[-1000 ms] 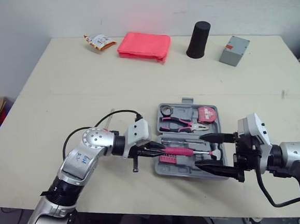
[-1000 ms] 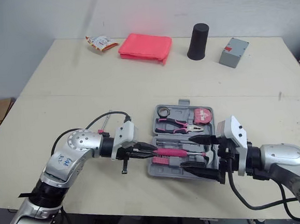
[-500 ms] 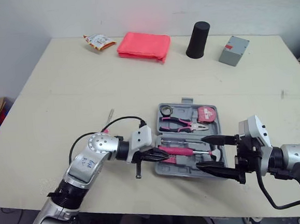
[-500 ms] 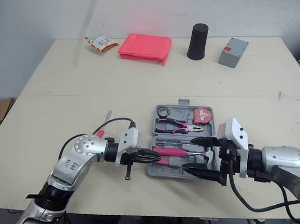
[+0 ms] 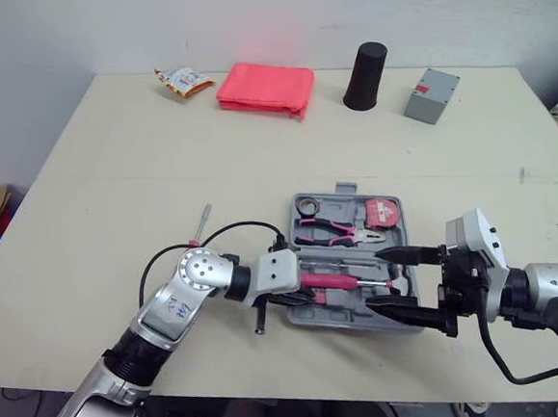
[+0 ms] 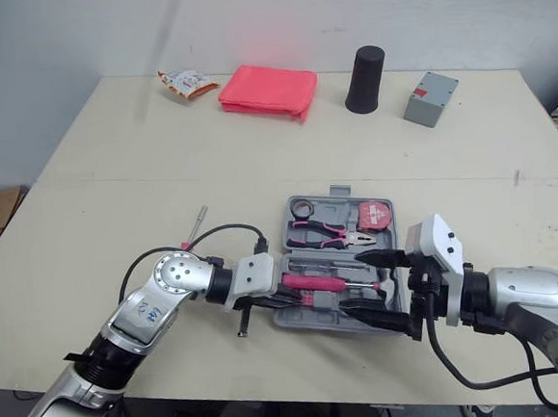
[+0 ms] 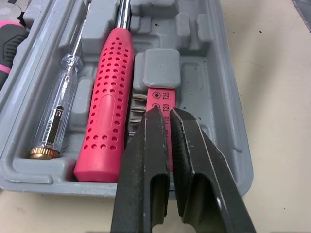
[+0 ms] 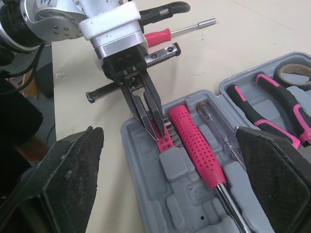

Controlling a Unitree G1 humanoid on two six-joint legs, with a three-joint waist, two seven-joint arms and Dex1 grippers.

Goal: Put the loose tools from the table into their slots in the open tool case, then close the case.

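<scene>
We close on the pink plastic bit strip point(image 7: 158, 99) at seven o'clock in the open grey plastic tool case point(image 5: 312, 314), left tool point(image 7: 167, 112) pinched nearly together, while the right tool point(image 5: 375, 280) hovers spread at four o'clock, likely to brace it.

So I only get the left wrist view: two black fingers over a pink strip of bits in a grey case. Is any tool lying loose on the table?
Observer: Yes, a red screwdriver lies on the table, left of the case.
Operator: Where's the other hand?
Observer: The right gripper is open at the case's near right corner.
Operator: What else is in the case?
Observer: A round pink tape measure sits in its far half.
</scene>
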